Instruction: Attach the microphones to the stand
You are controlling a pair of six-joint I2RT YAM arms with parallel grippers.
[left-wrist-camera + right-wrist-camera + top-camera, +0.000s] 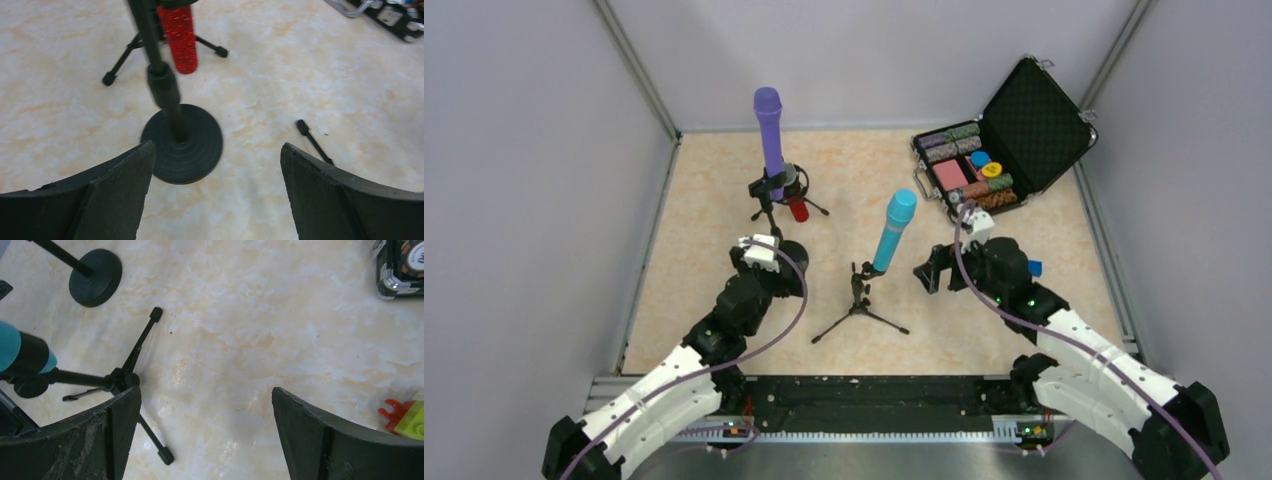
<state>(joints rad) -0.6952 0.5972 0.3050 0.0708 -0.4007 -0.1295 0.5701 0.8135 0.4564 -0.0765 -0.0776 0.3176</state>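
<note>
The purple microphone (769,135) stands upright in the clip of a round-base stand (182,145), just beyond my left gripper. The glittery red microphone (798,207) sits behind it in a small tripod stand, its handle (179,37) pointing down. The light blue microphone (894,230) leans in the middle tripod stand (860,300); the right wrist view shows its lower end (10,347). My left gripper (769,255) (215,150) is open and empty near the round base. My right gripper (934,272) (205,392) is open and empty, right of the blue microphone's stand (122,380).
An open black case (1014,130) of poker chips lies at the back right; its corner shows in the right wrist view (397,270). A small green and red block (407,415) lies by my right gripper. Grey walls close in the table.
</note>
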